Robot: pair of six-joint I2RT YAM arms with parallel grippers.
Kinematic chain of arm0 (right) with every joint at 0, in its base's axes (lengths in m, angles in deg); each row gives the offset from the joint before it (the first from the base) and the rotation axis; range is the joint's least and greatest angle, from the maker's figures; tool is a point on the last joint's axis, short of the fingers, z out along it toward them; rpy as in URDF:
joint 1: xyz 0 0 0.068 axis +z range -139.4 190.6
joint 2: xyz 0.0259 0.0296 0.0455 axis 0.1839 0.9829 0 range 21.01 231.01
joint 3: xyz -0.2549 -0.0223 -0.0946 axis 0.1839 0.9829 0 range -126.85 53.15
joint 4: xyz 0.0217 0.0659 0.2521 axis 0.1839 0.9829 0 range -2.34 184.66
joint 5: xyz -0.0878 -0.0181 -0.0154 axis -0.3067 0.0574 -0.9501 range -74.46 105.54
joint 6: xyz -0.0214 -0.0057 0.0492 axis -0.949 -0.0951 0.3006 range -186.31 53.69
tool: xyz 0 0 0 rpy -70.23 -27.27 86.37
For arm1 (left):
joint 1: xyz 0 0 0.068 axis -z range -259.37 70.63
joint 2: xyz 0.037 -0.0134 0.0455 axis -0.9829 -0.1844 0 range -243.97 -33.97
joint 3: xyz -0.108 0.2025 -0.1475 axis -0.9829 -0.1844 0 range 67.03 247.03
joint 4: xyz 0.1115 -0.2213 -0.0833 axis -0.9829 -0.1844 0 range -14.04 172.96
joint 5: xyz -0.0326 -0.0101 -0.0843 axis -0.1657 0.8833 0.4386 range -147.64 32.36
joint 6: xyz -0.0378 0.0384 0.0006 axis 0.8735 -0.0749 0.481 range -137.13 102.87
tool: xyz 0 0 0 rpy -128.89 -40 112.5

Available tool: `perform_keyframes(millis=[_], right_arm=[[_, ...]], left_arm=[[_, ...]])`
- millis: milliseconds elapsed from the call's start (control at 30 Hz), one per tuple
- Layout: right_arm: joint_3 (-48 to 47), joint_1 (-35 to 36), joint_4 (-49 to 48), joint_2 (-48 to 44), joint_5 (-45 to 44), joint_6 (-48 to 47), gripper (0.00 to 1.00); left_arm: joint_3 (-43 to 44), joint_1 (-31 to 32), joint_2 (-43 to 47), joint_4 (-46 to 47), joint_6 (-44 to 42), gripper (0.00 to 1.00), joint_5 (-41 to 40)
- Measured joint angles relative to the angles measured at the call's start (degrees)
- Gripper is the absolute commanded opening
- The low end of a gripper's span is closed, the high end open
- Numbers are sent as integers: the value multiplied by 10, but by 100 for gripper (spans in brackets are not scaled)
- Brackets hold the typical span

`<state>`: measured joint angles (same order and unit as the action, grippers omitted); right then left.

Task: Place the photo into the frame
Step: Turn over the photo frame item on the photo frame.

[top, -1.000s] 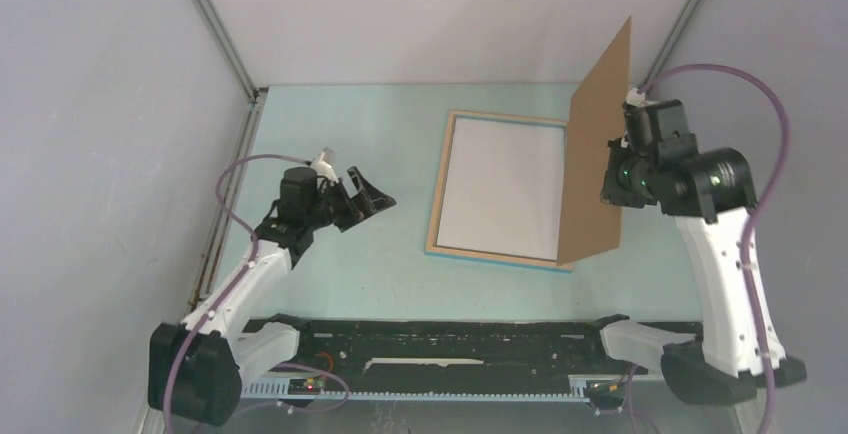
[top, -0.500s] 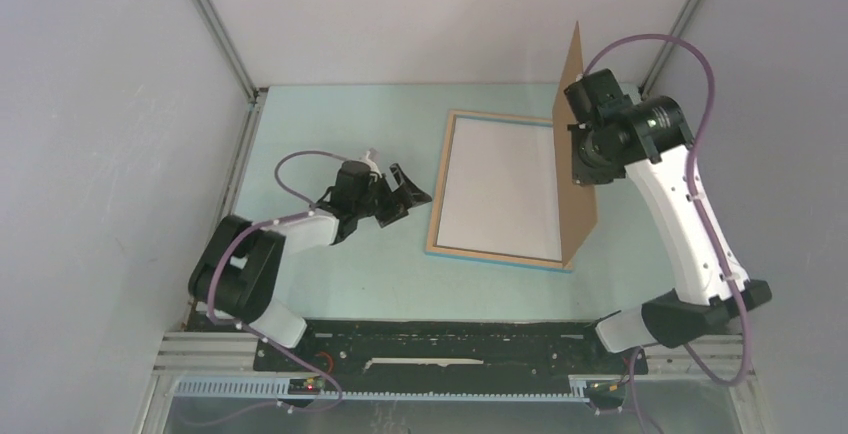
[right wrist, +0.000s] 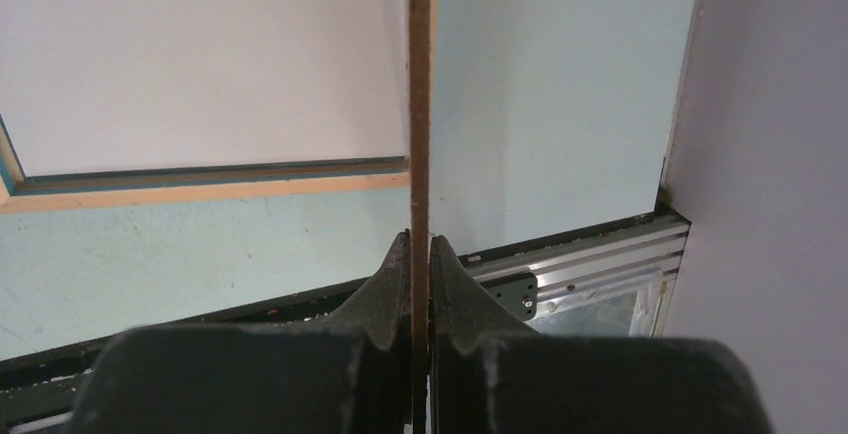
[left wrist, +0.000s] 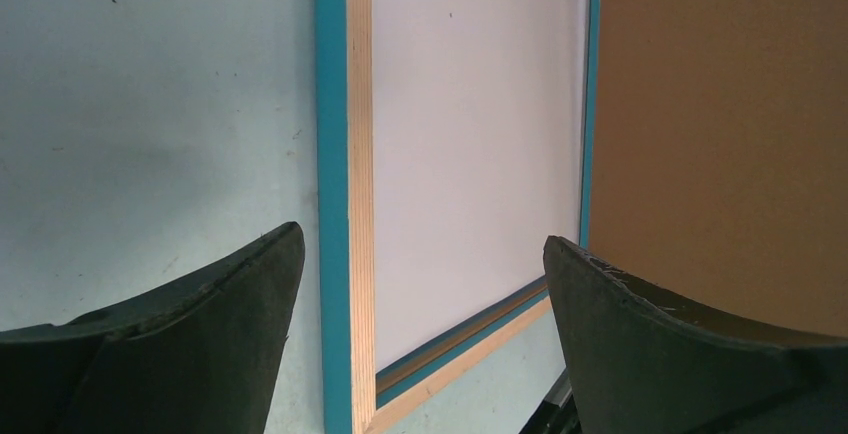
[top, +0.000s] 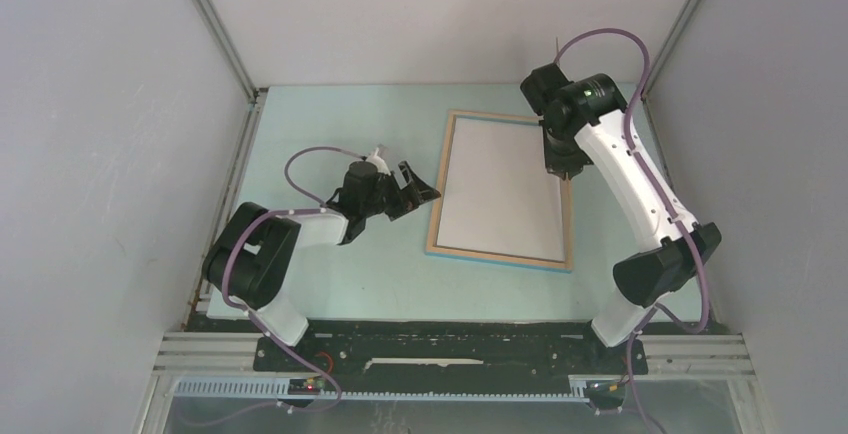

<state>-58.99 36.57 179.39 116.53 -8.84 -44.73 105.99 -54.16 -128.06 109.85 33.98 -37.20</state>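
The frame [top: 437, 204] lies flat on the table with its light wood back up and blue sides showing [left wrist: 345, 154]. A white sheet [top: 500, 189] fills its opening; no balloon print shows, so I cannot tell whether it is the photo. My right gripper [right wrist: 420, 254] is shut on the plain brown backing board [right wrist: 420, 74], held upright on edge over the frame's right side [top: 567, 224]. My left gripper [top: 415, 192] is open and empty, low beside the frame's left rail, with its fingers [left wrist: 200, 334] astride that rail in the left wrist view. The board also stands at the far side there [left wrist: 720, 134].
The pale green table [top: 330, 124] is walled by grey panels on the left, back and right. A black rail with aluminium extrusion [top: 450, 339] runs along the near edge. The right arm [top: 640, 194] reaches over the table beside the frame's right side.
The right arm swung the backing board from leaning right of the frame to upright and edge-on over its right side. The left gripper moved right, up to the frame's left rail.
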Motion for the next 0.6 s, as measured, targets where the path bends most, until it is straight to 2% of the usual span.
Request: perform_keyframes(millis=[600], right_arm=[[-37,-21,3,39,6,0,0]], left_arm=[[1,19,0,-32,-21,97,-38]])
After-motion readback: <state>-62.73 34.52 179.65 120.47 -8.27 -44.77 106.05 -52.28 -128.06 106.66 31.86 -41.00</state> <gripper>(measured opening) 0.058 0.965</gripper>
